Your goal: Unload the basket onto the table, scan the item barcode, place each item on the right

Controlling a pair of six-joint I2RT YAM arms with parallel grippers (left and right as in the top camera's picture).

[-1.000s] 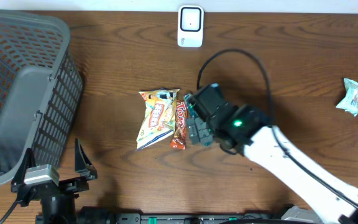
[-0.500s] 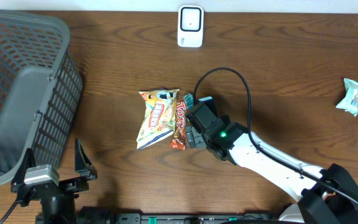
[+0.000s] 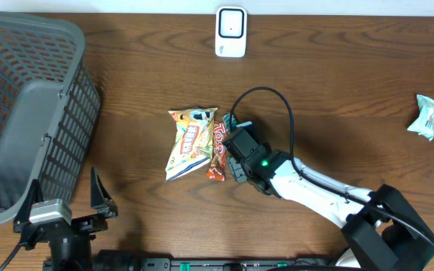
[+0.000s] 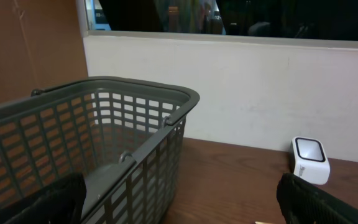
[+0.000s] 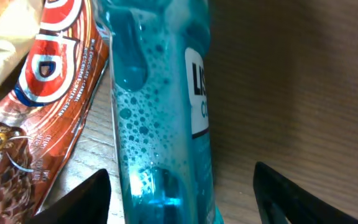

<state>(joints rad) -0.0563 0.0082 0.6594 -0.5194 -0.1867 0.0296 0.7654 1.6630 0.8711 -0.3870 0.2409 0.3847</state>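
Black left gripper (image 3: 65, 199) spread wide, empty, near edge beside basket (image 3: 51, 98). Further out: teal bottle (image 5: 160, 124) lay flat, chocolate bar (image 5: 36, 112) right beside it. Right gripper (image 5: 180, 177) straddled bottle, jaws apart, not pinching yet. Looked like grab stage, scan not begun. Next imo: clamp bottle without snagging bar, lift, turn barcode toward scanner (image 3: 230, 31) at far edge.

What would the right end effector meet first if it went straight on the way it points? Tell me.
The teal bottle: it lies straight ahead of the right end effector, between its open jaws, on the table. The snack bar lies off to the side, out of line.
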